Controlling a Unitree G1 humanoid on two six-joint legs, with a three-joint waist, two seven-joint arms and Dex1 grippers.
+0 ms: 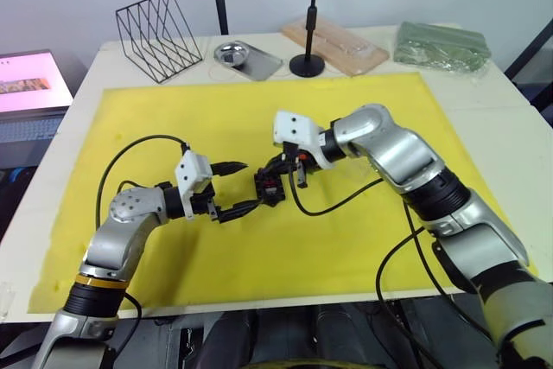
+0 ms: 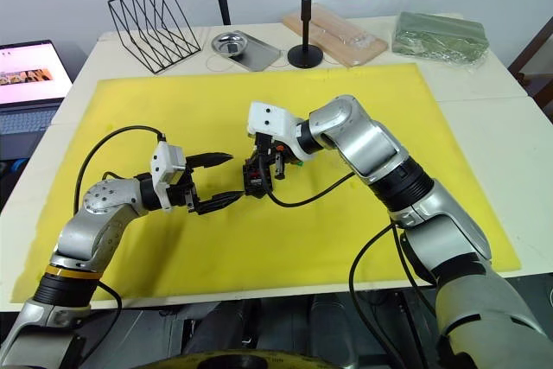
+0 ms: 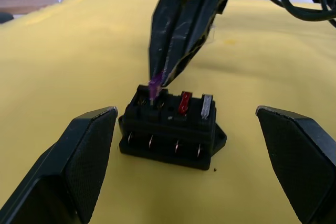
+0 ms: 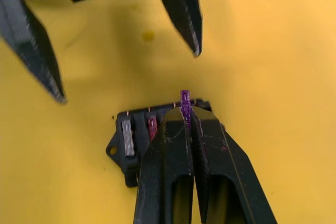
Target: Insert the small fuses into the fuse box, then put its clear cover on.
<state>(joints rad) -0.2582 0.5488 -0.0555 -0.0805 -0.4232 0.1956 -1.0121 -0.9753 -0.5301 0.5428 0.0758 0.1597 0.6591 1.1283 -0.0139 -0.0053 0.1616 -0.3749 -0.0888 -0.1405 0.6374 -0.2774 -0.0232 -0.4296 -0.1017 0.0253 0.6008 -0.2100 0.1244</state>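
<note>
The black fuse box (image 3: 167,139) lies on the yellow mat (image 1: 259,118) between my two arms. A red fuse (image 3: 185,102) and a grey fuse (image 3: 207,106) stand in its top slots. My right gripper (image 4: 185,111) is shut on a purple fuse (image 3: 155,88), whose lower end meets a slot beside the red one. How deep it sits I cannot tell. My left gripper (image 1: 251,184) is open, one finger (image 3: 84,156) on each side of the box without touching it. The clear cover seems to lie on the mat beside my right forearm.
At the table's back stand a black wire rack (image 1: 158,34), a metal tray (image 1: 246,58), a black stand base (image 1: 307,64), a wrapped wooden board (image 1: 337,41) and a green packet (image 1: 442,45). A laptop (image 1: 30,84) sits off the left edge. Black cables (image 1: 337,205) trail over the mat.
</note>
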